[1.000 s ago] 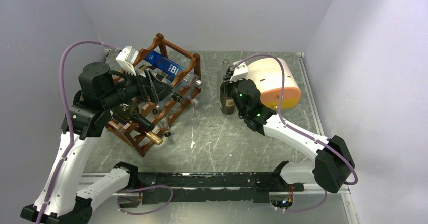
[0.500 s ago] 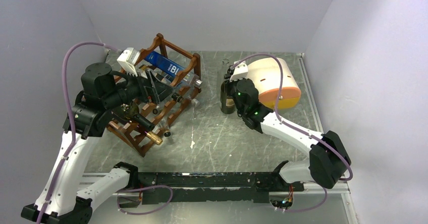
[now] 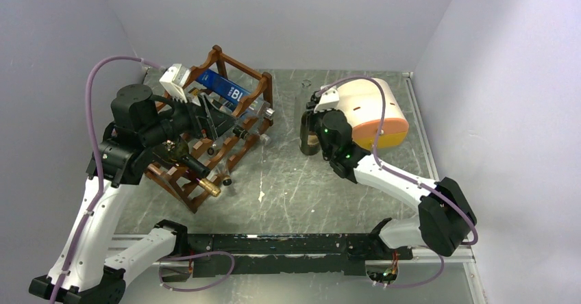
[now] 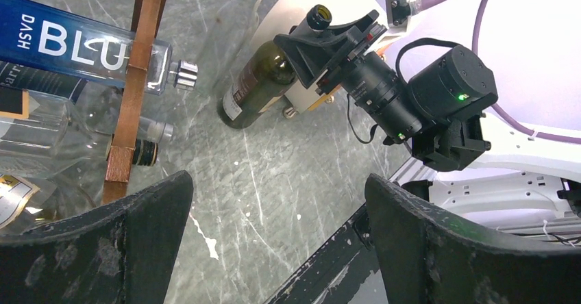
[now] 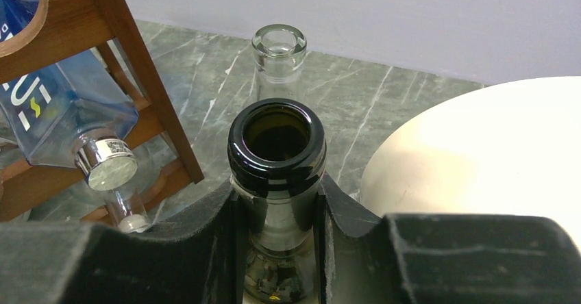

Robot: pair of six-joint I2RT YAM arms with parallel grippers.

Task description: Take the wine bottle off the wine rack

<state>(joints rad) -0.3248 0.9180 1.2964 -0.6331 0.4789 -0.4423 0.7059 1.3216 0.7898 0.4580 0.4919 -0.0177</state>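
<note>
A dark green wine bottle [image 3: 308, 138] stands upright beside the cream-and-orange drum box, away from the wine rack [image 3: 236, 146]. My right gripper [image 5: 277, 201] is shut on its neck [image 5: 277, 146] just under the open mouth. The left wrist view shows the same grip on the bottle [image 4: 257, 85], whose base is at or just above the table. My left gripper [image 4: 277, 187] hangs open over the rack [image 4: 137, 64], with nothing between its fingers. In the top view it [image 3: 209, 120] sits over the rack's upper tier.
The rack holds a blue-labelled bottle [image 3: 223, 88], clear bottles and a gold-capped one [image 3: 200, 179]. A clear glass bottle [image 5: 277, 47] stands just behind the wine bottle. The drum box [image 3: 373, 109] lies right of it. Grey walls close in on three sides.
The right arm's elbow has shifted slightly left while the wine bottle stays almost in place. The left arm has barely moved.
</note>
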